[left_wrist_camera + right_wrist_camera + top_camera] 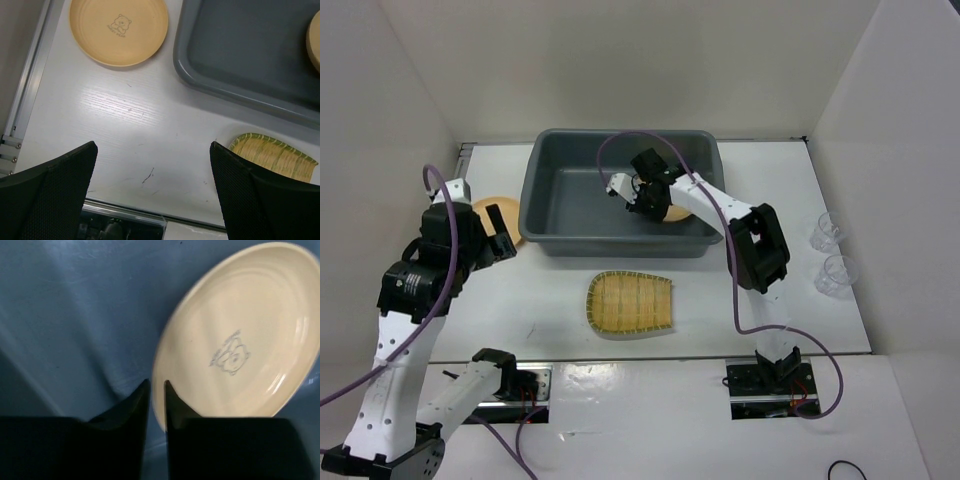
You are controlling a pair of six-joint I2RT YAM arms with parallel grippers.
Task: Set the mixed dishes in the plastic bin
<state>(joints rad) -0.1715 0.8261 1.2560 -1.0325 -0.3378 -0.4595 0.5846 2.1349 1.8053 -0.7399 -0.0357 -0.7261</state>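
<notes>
My right gripper point(642, 195) is inside the dark grey plastic bin point(545, 190), shut on the rim of a tan-orange plate point(677, 213). In the right wrist view the jaws point(156, 387) pinch the left edge of that plate point(240, 340), which is tilted over the bin floor point(75, 315). My left gripper point(500, 235) is open and empty beside the second tan plate point(485, 210), which lies on the table left of the bin; in the left wrist view this plate point(118, 30) is well ahead of the open gripper point(152, 150). The yellow-green fan-shaped dish point(632, 303) lies in front of the bin.
Two clear glass cups point(828, 232) point(838, 275) stand at the table's right side. White walls enclose the table on the left, back and right. The bin's near left corner point(240, 50) and the fan dish point(275, 155) show in the left wrist view.
</notes>
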